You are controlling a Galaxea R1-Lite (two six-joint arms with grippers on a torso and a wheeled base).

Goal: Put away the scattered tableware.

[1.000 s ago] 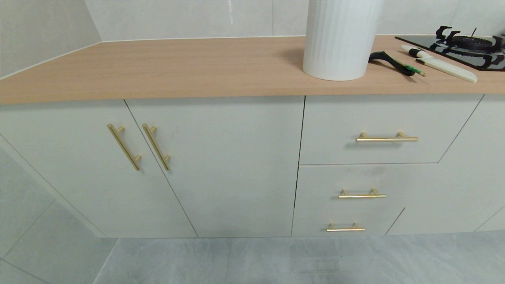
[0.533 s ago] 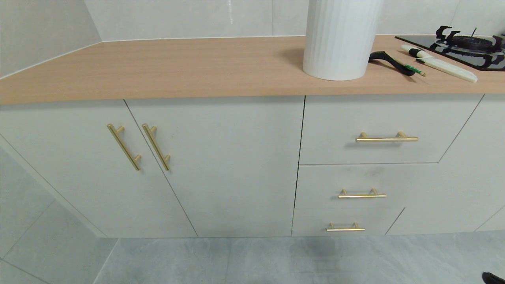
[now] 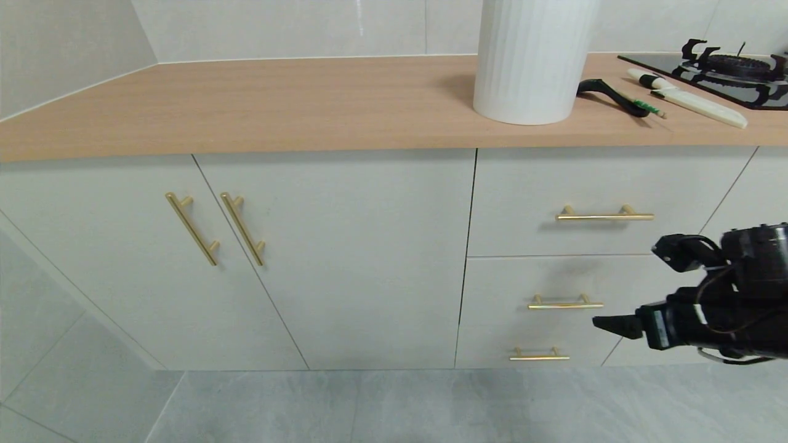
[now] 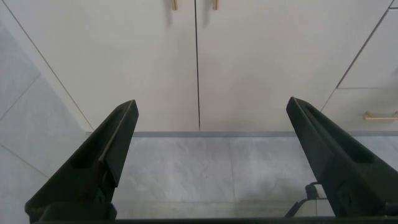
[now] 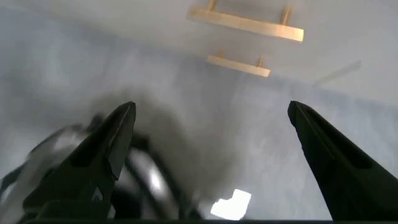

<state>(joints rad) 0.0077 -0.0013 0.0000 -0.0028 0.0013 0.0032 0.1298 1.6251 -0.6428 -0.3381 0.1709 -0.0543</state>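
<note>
Right gripper: held low and tilted steeply downward, jaws spread wide, empty. One finger projects ahead of the wrist; the wrist camera sits above it and farther back. A cable loops across the wrist behind the fingers. Its own camera confirms both fingers well apart. Left gripper: jaws wide apart, fingers pointing forward and downward, empty.

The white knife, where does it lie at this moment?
In the head view the white knife lies at the right end of the countertop, between the black utensil and the stove.
</note>
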